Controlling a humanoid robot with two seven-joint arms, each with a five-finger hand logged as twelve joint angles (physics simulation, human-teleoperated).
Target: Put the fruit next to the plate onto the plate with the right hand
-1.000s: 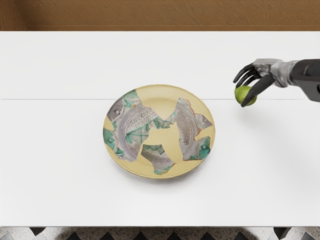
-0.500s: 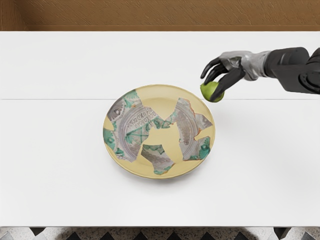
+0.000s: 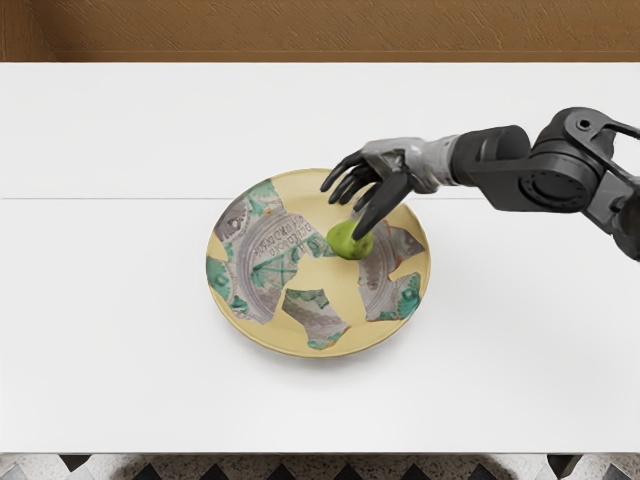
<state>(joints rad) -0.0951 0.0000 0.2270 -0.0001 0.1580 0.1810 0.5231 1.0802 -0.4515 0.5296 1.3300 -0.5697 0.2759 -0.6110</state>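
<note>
A brown wooden wall (image 3: 300,25) runs behind a wide white counter (image 3: 120,350), and a strip of chequered floor (image 3: 300,470) shows under its near edge. The right arm (image 3: 530,170) reaches in from the picture's right edge, stretched out over the counter. One second ago it hung well clear of the plate (image 3: 318,180); now it ends above the plate's far-right part.

The right hand (image 3: 385,170) has opened. Its fingers (image 3: 340,180) are splayed away from the load, and only one dark digit points down to the top of the fruit (image 3: 348,242). Whether that tip touches the fruit or hangs just over it cannot be told. The green fruit, carried in a pinch half a second ago, now sits inside the plate, right of centre and well in from the rim.

The placing therefore looks done, and what remains is lifting the hand off without nudging the fruit. The counter gives broad open room on every side, and the way back to the right is unobstructed. The left arm is out of view.
</note>
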